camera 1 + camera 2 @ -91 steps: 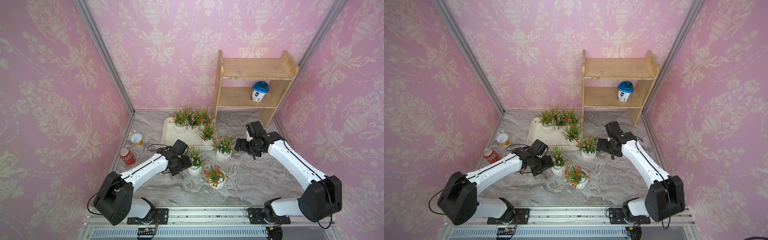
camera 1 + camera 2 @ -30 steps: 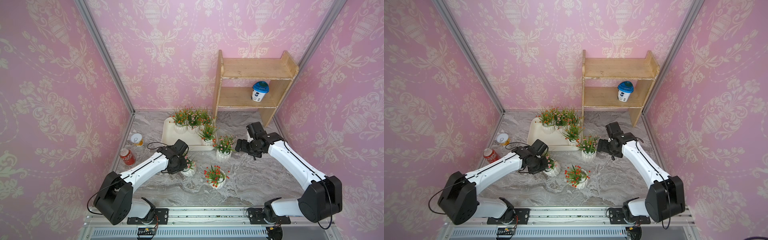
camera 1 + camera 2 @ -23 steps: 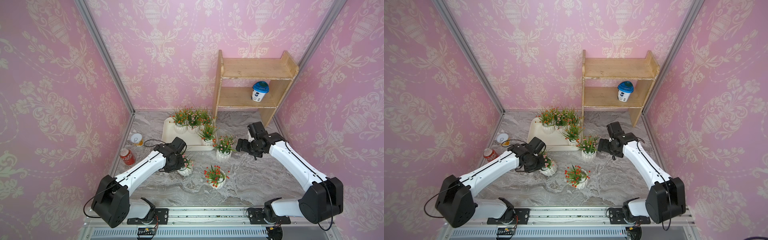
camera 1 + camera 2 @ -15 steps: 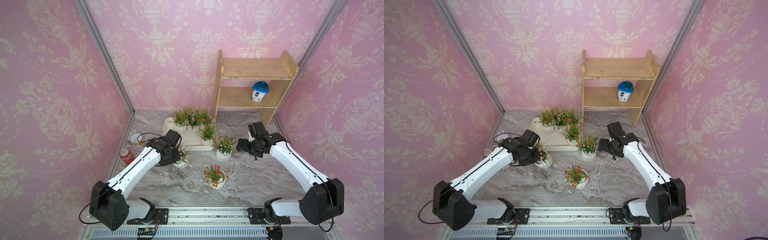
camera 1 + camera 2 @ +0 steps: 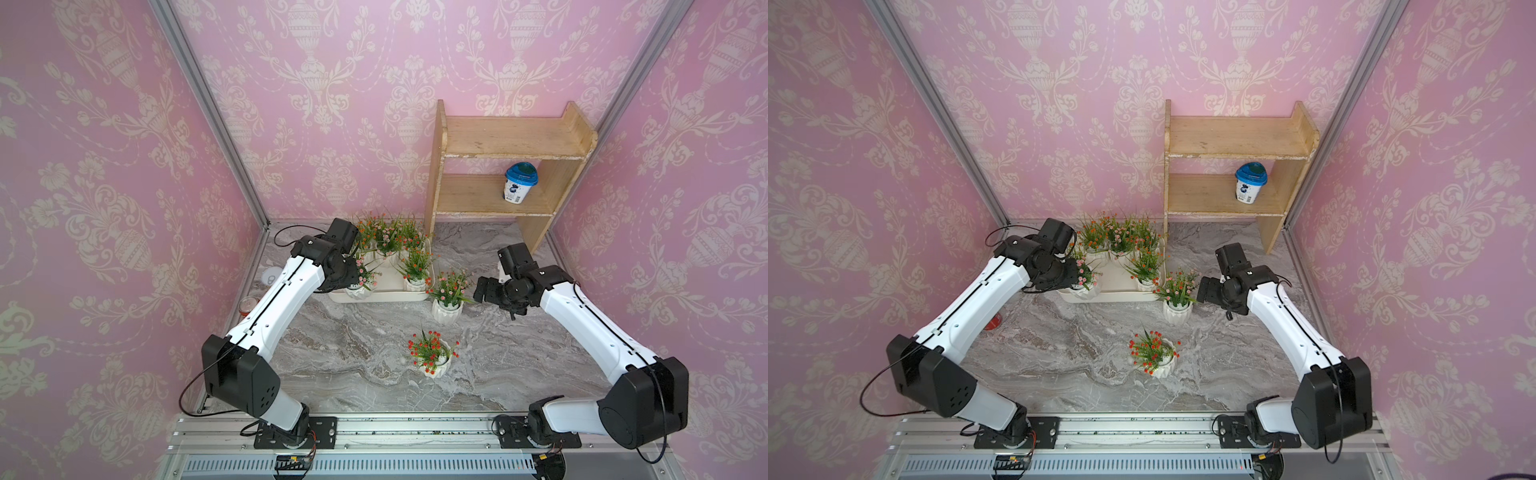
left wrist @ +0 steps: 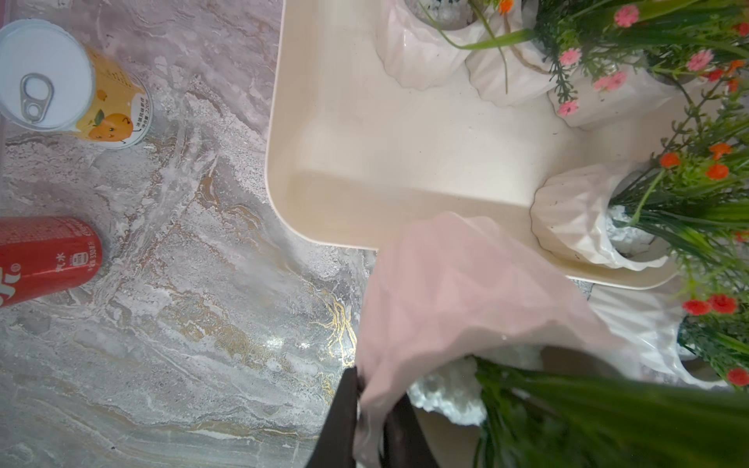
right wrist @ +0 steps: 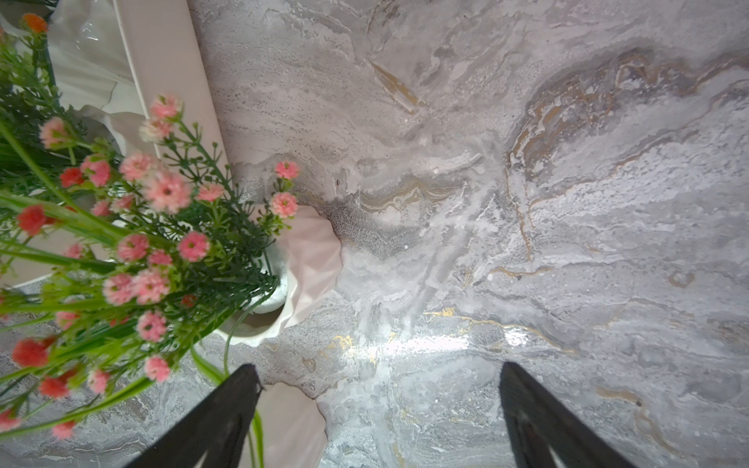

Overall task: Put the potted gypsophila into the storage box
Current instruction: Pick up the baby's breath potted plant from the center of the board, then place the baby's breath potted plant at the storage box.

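I see pink damask-papered walls (image 5: 332,104) on three sides, joined by grey metal corner posts (image 5: 210,112). A grey marbled tabletop (image 5: 353,353) fills the lower middle of both top views. A two-tier wooden shelf (image 5: 498,137) stands against the back wall, right of centre. Lighting looks even.

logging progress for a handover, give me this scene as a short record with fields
left gripper: shut on held pot, pink blossoms, over the storage box near-left corner rim
right gripper: open, empty, beside pink-flowered pot
in box: four pots
on table: pink-flowered pot, red-flowered pot
left to place: three, counting the held pot
other: wooden shelf with blue-lidded cup, orange can, red can
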Tool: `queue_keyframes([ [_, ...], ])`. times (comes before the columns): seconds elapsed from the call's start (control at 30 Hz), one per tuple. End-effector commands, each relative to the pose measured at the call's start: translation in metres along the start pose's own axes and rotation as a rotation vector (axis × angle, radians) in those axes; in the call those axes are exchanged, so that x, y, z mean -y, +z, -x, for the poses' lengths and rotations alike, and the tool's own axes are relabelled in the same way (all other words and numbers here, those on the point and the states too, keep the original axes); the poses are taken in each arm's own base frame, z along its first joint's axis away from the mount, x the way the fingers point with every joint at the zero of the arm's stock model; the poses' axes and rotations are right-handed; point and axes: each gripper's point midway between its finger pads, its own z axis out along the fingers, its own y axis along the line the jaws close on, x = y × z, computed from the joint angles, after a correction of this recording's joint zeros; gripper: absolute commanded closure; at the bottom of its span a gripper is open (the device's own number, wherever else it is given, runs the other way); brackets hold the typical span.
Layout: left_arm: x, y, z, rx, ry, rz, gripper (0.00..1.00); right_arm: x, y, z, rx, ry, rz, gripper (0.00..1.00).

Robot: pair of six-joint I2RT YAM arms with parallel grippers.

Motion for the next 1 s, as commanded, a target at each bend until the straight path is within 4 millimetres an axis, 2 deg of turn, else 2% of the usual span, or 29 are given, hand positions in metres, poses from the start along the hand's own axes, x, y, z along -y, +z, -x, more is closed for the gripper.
queue_keyframes([
  [0.0,0.013,-0.003,0.025,0.047,0.028,-0.030,1.00,0.005,-0.008,-0.003,-0.003,-0.015,-0.001,0.05],
  [0.2,0.028,0.012,0.048,0.061,0.042,-0.031,1.00,0.009,-0.007,-0.001,-0.006,-0.013,-0.011,0.05],
  [0.5,0.043,0.045,0.066,0.062,0.031,-0.028,1.00,0.014,0.000,-0.001,-0.021,-0.007,-0.022,0.05],
  [0.7,0.054,0.066,0.070,0.044,0.020,-0.035,1.00,0.016,0.002,0.000,-0.027,-0.002,-0.024,0.05],
  [0.97,0.076,0.093,0.058,-0.021,0.102,-0.016,1.00,0.021,0.004,-0.001,-0.034,0.004,-0.028,0.05],
])
